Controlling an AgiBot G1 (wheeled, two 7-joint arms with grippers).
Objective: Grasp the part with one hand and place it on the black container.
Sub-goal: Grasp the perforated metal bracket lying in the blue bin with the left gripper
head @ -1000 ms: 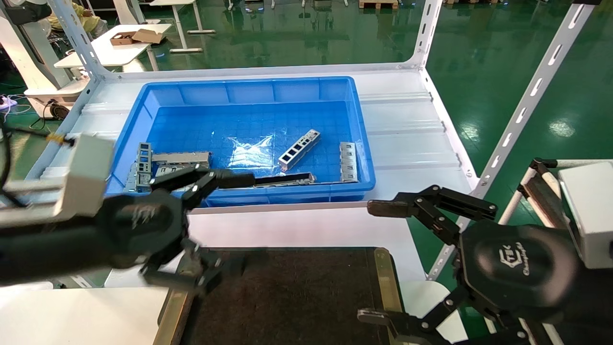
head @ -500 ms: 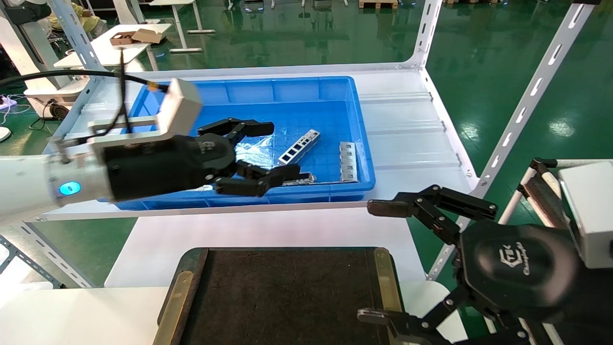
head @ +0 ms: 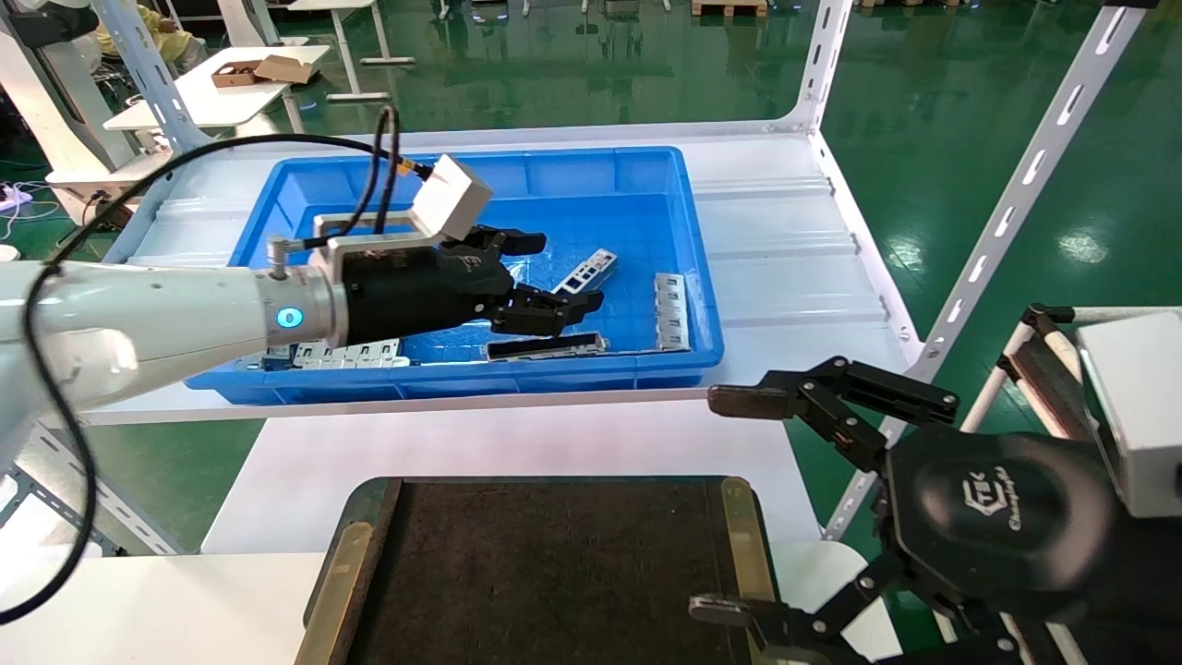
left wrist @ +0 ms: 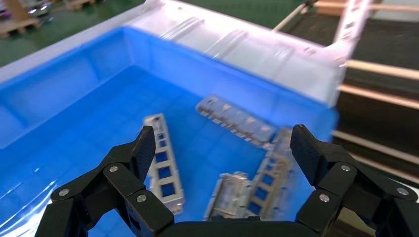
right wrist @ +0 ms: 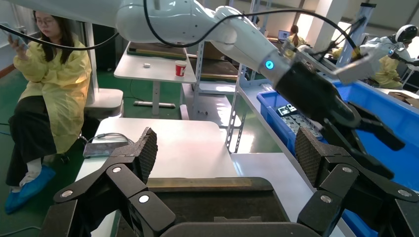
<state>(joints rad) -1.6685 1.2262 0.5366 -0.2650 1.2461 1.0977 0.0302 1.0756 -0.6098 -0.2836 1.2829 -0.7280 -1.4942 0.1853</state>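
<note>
Fingers (head: pixel 563 309) of the left gripper (head: pixel 540 277) stand spread apart and grip nothing, reaching into the blue bin (head: pixel 702 346) over its floor. In the left wrist view the part (left wrist: pixel 163 160) lies flat on the bin floor, just beside one fingertip, in the gap between the two. From the head view the part (head: pixel 588 272) shows past the fingertips, toward the bin's right half, with a dark narrow bar (head: pixel 547 346) along the near wall and a slotted grey plate (head: pixel 671 312) near the right wall. The black container (head: pixel 554 573) sits at the near edge of the white surface (head: pixel 572 439), with nothing on it. The right gripper (head: pixel 785 499) hangs parked beyond the container's right rim, fingers wide apart.

Judging by this, the step in hand is the approach. Next, the left gripper likely needs to centre over the strip, descend and close across its narrow width, avoiding the neighbouring pieces.
</note>
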